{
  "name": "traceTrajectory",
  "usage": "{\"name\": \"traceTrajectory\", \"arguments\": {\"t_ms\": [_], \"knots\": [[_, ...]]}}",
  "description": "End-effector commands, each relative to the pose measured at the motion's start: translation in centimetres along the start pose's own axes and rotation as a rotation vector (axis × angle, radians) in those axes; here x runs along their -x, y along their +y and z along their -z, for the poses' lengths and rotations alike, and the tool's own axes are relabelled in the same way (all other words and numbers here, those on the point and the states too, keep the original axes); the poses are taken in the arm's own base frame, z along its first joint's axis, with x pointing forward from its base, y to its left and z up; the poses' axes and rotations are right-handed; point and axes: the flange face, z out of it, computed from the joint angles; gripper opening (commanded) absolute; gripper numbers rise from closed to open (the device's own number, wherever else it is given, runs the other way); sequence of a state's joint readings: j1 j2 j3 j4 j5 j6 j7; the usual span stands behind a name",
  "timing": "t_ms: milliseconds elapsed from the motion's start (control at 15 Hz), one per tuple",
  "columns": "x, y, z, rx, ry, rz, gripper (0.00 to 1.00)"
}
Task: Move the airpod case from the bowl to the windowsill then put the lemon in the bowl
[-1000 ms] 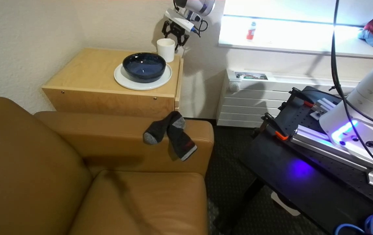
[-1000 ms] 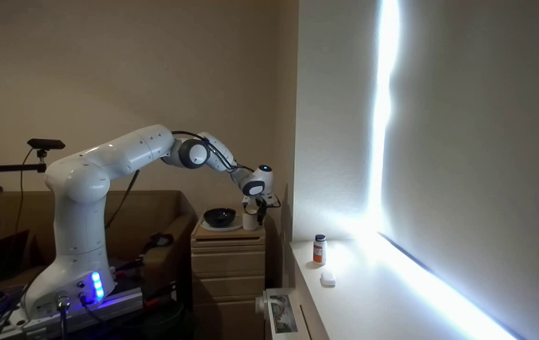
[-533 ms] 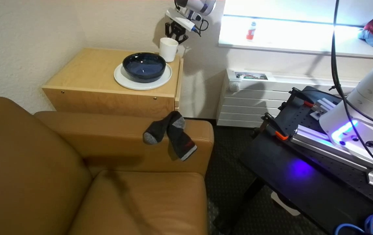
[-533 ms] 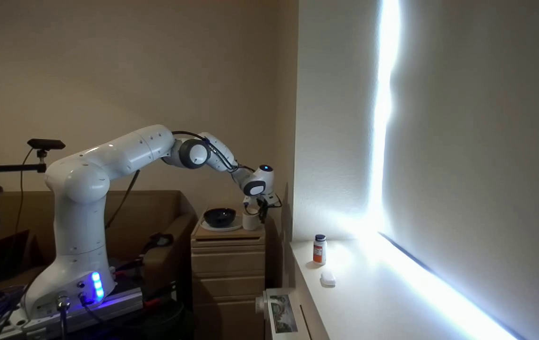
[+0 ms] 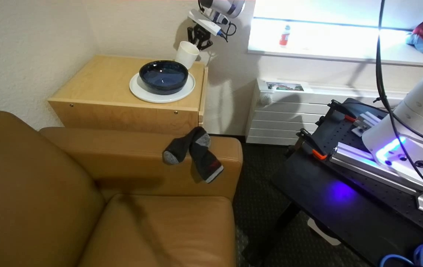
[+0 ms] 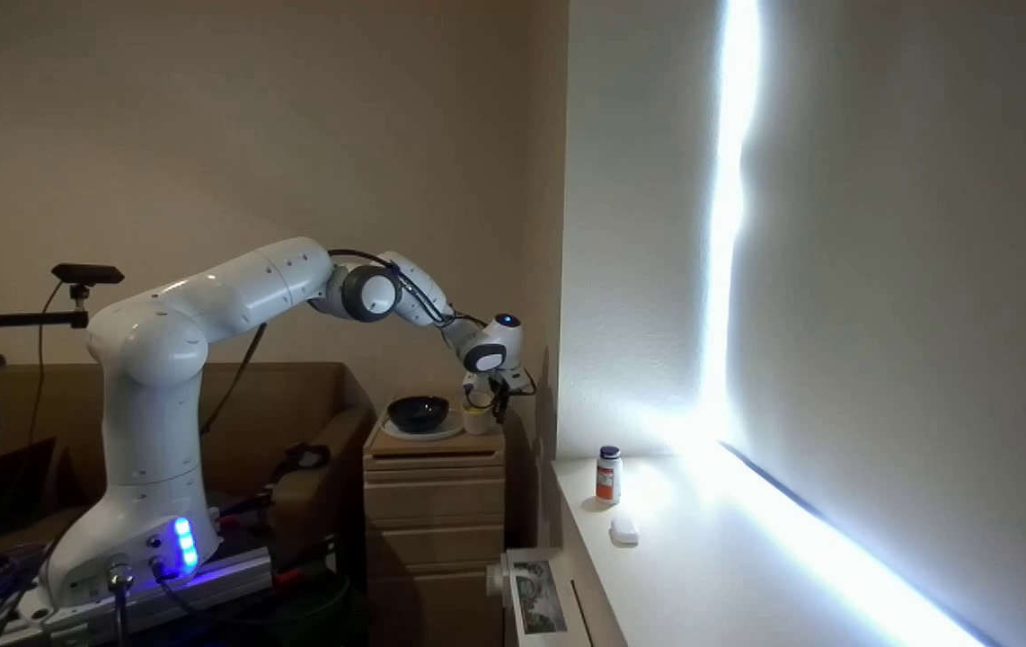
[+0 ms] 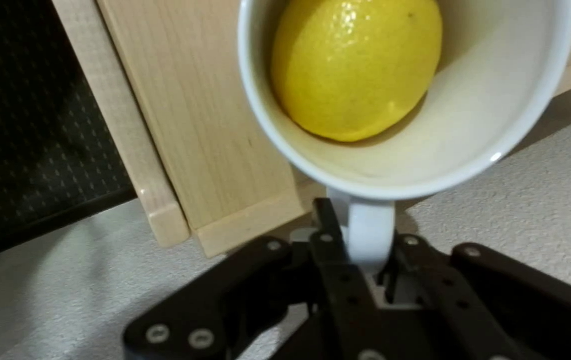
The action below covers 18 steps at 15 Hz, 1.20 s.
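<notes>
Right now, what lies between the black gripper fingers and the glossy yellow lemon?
The wrist view shows the round white cup: its handle, then its near rim.

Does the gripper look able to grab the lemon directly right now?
Probably not: the gripper holds the white mug by its handle, and the lemon sits inside, behind the mug's wall. Tipping it into the bowl looks likelier to work.

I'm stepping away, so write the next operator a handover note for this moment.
Pincer: shut on the handle of the tilted white ceramic cup.
Things: yellow oval lemon inside that cup; glossy dark-blue round bowl on a flat white plate; small whitish rounded airpod case on the long white windowsill.
Done: airpod case on windowsill.
Left: lemon into bowl, probably by tipping the cup over it.
</notes>
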<state>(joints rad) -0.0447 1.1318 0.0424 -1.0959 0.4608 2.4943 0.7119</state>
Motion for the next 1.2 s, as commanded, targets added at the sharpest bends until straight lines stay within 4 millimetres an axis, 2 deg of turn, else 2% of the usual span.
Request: {"name": "traceTrajectory", "arguments": {"t_ms": [0,333,467,600,667,800,1000,1133], "knots": [[0.8,-0.9,2.8,0.037,-0.012,0.038,0.05],[2.8,-4.2,10.2,0.157,0.164,0.173,0.05],[4.5,-6.1,13.1,0.232,0.260,0.220,0.05],[7.6,-8.0,14.8,0.316,0.338,0.278,0.05],[9.3,-8.7,15.3,0.360,0.363,0.310,0.05],[13.5,-9.9,14.9,0.437,0.344,0.370,0.05],[19.2,-10.9,13.0,0.521,0.344,0.461,0.05],[22.1,-11.8,11.6,0.514,0.379,0.521,0.05]]}}
